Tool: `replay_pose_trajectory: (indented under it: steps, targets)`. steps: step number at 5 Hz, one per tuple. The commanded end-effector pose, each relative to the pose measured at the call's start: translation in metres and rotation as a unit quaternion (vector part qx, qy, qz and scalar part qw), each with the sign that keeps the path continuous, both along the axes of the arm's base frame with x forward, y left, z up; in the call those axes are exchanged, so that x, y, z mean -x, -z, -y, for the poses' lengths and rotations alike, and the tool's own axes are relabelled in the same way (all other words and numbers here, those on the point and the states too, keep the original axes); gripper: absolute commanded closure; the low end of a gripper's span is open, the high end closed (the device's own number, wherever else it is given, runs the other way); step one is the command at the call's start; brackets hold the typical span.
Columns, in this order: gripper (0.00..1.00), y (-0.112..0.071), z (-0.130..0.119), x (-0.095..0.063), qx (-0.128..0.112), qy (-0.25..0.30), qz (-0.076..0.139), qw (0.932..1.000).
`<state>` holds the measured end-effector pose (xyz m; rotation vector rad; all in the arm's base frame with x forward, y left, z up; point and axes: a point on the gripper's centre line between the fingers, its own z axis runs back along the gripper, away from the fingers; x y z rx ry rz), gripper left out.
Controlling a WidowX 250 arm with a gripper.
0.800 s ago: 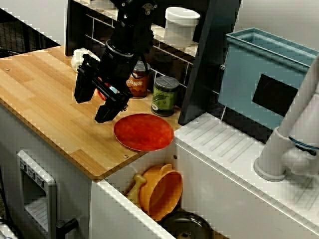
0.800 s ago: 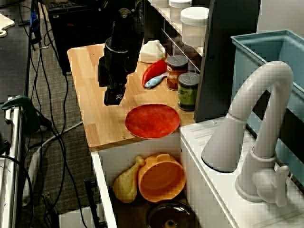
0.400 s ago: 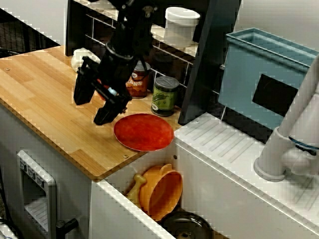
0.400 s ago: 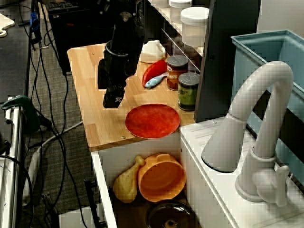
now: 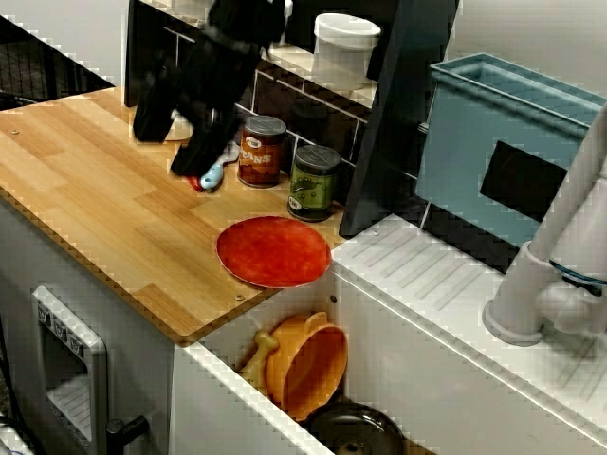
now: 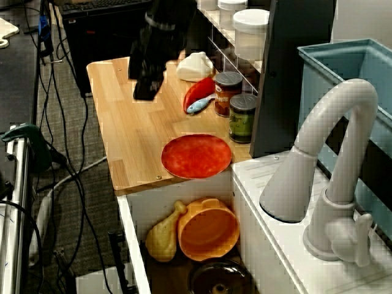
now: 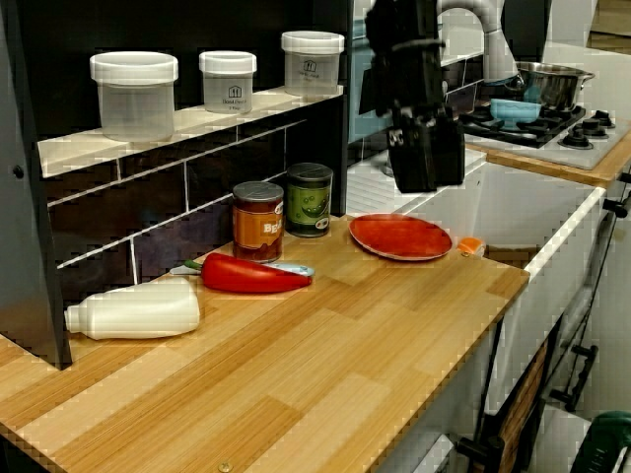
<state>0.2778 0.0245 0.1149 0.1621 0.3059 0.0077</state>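
On the counter, the plate lies before the cans, pepper beside them.

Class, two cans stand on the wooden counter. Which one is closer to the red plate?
The green-labelled can. The orange-labelled can stands farther from the red plate, beside the red pepper.

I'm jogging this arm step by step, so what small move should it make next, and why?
Probably a short move up and away from the red pepper, jaws left open. The gripper hangs open and empty, well above the wooden counter. The pepper lies flat before the red can, with a blue utensil close beside it, so rise clear of both.
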Motion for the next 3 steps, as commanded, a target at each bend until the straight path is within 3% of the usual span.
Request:
replay_pose_trajectory:
  steps: [1, 2, 3]
  targets:
    - [0.00, -0.035, -0.060, -0.006, 0.076, -0.114, 0.166, 0.9765]
    - [0.00, -0.013, -0.074, -0.009, 0.057, -0.175, 0.227, 0.9562]
    - [0.00, -0.003, -0.077, -0.013, 0.058, -0.195, 0.233, 0.9509]
